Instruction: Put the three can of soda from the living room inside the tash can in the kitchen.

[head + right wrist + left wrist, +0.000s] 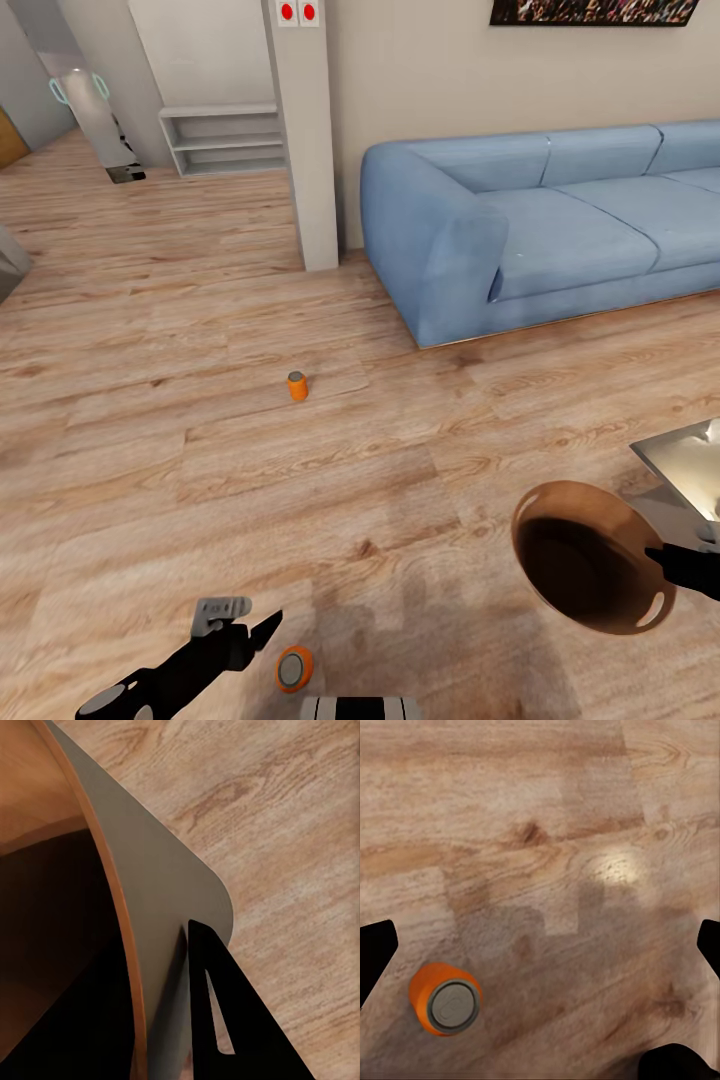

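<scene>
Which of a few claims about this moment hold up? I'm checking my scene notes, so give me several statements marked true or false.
1. The right gripper holds the trash can by its rim. True.
2. An orange soda can stands upright on the wood floor out ahead, apart from the blue sofa. True.
3. The left gripper is shut on the nearer orange soda can. False: its fingers are spread and the can sits on the floor beside them.
4. A soda can lies inside the trash can. False: its brown inside shows no can.
5. The far orange can rests on the sofa. False: it is on the floor.
</scene>
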### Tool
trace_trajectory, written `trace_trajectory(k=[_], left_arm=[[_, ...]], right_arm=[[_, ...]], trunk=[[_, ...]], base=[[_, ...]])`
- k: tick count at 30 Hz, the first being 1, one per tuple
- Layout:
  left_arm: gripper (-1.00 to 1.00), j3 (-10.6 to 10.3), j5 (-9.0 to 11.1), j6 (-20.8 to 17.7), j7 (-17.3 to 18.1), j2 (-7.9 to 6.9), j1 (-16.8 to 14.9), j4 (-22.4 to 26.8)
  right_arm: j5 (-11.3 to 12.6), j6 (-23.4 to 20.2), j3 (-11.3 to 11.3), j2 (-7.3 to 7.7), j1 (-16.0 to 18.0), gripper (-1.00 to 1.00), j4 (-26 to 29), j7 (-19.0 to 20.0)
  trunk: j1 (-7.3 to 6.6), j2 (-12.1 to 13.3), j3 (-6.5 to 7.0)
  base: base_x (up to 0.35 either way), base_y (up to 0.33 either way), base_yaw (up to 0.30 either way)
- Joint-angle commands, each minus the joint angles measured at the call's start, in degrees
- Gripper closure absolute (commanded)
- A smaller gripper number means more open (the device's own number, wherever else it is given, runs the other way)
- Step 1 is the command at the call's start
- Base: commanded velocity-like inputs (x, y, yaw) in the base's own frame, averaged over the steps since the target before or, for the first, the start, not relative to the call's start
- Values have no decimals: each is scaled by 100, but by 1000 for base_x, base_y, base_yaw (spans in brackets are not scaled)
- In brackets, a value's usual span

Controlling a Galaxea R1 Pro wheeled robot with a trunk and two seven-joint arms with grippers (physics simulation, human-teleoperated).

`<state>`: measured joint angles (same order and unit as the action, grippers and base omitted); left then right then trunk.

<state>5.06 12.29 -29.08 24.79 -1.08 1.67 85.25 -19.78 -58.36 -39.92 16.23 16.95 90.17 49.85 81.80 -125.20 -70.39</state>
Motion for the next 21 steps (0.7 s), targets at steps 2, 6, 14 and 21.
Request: trace_trajectory(k=[2,6,14,21], left_arm=[[-100,3,-5,-39,0,0,0,0],[-100,7,-10,-72,-3,6,0,0],[-100,49,-17,-79,-11,4,0,0],[-100,43,-15,-73,-9,-5,0,0]], right_arm=[[79,-33,1,2,2,100,1,16],[79,-33,1,3,2,100,1,16],[79,-35,1,11,2,100,1,16],[79,-35,1,12,2,100,1,16]], trunk=[[0,0,0],[0,0,0],[0,0,0],[0,0,0]], base=[[0,0,0],[-15,-50,0],[-92,-226,0],[-13,-50,0]])
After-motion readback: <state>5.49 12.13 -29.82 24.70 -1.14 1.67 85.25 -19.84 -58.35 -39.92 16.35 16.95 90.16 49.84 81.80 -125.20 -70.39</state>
